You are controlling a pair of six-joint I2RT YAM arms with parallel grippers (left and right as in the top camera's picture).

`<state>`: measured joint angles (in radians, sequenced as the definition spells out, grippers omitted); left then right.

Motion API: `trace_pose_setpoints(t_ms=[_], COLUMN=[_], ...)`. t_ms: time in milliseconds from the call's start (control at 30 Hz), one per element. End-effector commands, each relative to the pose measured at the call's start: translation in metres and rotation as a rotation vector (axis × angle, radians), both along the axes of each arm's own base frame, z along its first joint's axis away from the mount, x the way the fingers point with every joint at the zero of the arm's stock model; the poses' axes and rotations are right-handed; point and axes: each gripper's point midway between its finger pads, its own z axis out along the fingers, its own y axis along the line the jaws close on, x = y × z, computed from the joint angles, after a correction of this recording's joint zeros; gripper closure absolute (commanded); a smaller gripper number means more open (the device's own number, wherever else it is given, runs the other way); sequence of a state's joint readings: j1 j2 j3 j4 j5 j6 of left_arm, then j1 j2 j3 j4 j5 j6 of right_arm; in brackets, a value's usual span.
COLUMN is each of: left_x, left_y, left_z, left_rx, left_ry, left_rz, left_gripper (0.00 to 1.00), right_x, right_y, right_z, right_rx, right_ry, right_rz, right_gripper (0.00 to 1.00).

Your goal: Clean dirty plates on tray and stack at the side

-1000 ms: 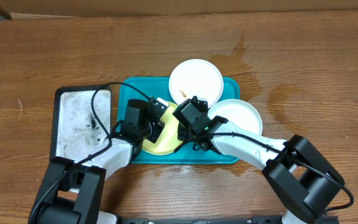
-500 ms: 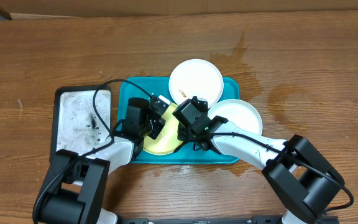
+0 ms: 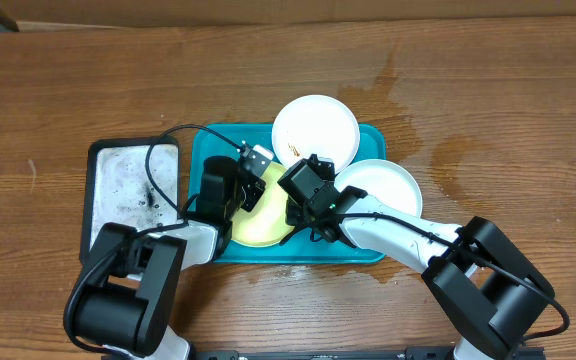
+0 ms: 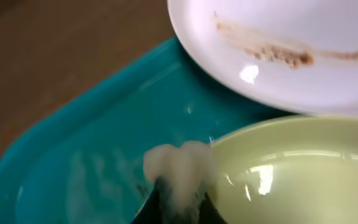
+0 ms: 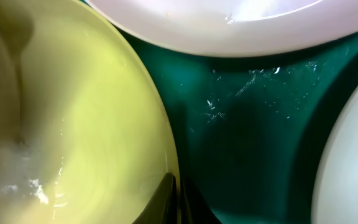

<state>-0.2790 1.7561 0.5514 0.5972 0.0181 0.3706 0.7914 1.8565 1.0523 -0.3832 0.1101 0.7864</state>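
Note:
The teal tray (image 3: 200, 152) holds a pale yellow-green plate (image 3: 263, 228) at its near left and a white plate (image 3: 315, 128) with a brown smear at the back. A second white plate (image 3: 383, 188) overhangs the tray's right rim. My left gripper (image 4: 178, 208) is shut on a foamy white sponge (image 4: 178, 165), which sits at the far rim of the yellow-green plate (image 4: 291, 168), just short of the smeared plate (image 4: 278, 56). My right gripper (image 5: 176, 200) is shut on the yellow-green plate's (image 5: 73, 112) right rim, one finger inside and one outside.
A black-rimmed tray (image 3: 133, 195) with soapy white inside lies left of the teal tray. Wet patches (image 3: 448, 160) darken the wooden table to the right. A cardboard edge (image 3: 268, 10) runs along the back.
My left gripper has slid the sponge across the yellow-green plate toward its far rim. The right gripper and the plates have stayed put.

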Motion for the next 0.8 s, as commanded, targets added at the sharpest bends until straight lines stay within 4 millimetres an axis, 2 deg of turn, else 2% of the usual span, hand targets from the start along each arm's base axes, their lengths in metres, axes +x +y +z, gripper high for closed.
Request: trace_pose_setpoints(t_ms=[0,67,200,333,400,467,533,700,767], left_x=[0.020,0.029,0.038,0.029,0.021,0.013,0.003,-0.030,-0.046], left_y=[0.004,0.001,-0.002,0.003,0.009,0.020,0.042,0.109,0.128], left_z=[0.029,0.056,0.136,0.204,0.220,0.223,0.216,0.172,0.158], left_rx=[-0.017,-0.068,-0.218,-0.272,-0.262,-0.244,-0.247,-0.301,-0.330], left_ry=[-0.129,-0.199,-0.339,-0.421,-0.396,-0.328,-0.210,0.117,0.220], left_rz=[0.034,0.048,0.090,0.102,0.113,0.141,0.231,0.521,0.583], left_gripper=[0.96,0.96,0.96,0.96,0.96,0.96,0.96,0.96,0.96], right_x=[-0.002,-0.002,-0.002,-0.002,-0.002,-0.002,-0.002,-0.002,-0.002], right_y=[-0.003,-0.003,-0.003,-0.003,-0.003,-0.003,-0.003,-0.003,-0.003], right_z=[-0.004,-0.004,-0.004,-0.004,-0.004,-0.004,-0.004,-0.004,-0.004], right_rx=[-0.015,-0.015,-0.015,-0.014,-0.014,-0.014,-0.014,-0.013,-0.011], right_ry=[0.010,0.010,0.010,0.009,0.009,0.009,0.010,0.009,0.007], right_rz=[0.004,0.003,0.004,0.003,0.003,0.003,0.003,0.003,0.004], right_gripper=[0.96,0.96,0.96,0.96,0.96,0.94,0.89,0.80,0.80])
